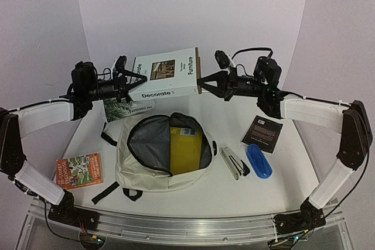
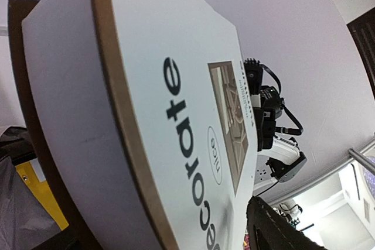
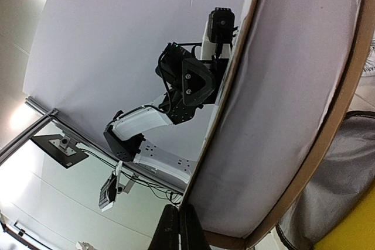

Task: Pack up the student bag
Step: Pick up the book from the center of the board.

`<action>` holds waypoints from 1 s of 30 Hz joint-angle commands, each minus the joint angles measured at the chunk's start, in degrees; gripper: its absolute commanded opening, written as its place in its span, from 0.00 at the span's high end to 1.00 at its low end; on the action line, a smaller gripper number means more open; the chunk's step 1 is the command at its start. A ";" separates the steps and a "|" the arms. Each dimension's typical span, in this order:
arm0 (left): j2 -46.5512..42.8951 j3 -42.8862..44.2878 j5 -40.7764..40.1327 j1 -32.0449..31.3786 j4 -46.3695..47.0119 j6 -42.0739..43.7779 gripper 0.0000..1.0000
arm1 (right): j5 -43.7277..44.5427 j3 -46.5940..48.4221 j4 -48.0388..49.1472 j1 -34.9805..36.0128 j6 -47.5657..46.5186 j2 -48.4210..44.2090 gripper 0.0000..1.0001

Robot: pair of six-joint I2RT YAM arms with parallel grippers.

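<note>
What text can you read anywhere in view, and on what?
"Decorate": spine of the white book.
"Furniture": that book's cover.
"ecorate", first letter cut off: the cover again, left wrist view; the small oval mark beside it is unclear.
Black book, leafy book, orange-green book: print too small to read.

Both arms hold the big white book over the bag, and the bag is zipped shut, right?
Not quite. The left gripper and right gripper do hold the white book over the student bag, but the top view shows it open, a yellow item inside.
</note>
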 commanded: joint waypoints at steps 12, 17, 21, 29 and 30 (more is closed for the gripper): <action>-3.54 -2.27 0.55 0.00 9.49 -4.70 0.54 | 1.95 -0.94 5.81 0.23 -0.82 1.37 0.75; -3.94 -2.30 0.59 0.00 9.45 -4.70 0.67 | 4.15 -0.74 5.64 0.19 -2.08 2.31 0.55; -3.94 -2.11 1.15 0.00 9.63 -4.79 0.74 | 5.33 -0.20 4.88 0.15 -3.51 3.97 0.44; -4.97 -1.99 0.89 0.00 7.61 -3.64 0.75 | 9.67 -0.81 2.50 -1.84 -6.23 5.29 0.24; -5.11 -2.02 0.82 0.00 7.29 -3.38 0.75 | 10.44 -1.00 1.93 -2.34 -6.68 5.08 0.23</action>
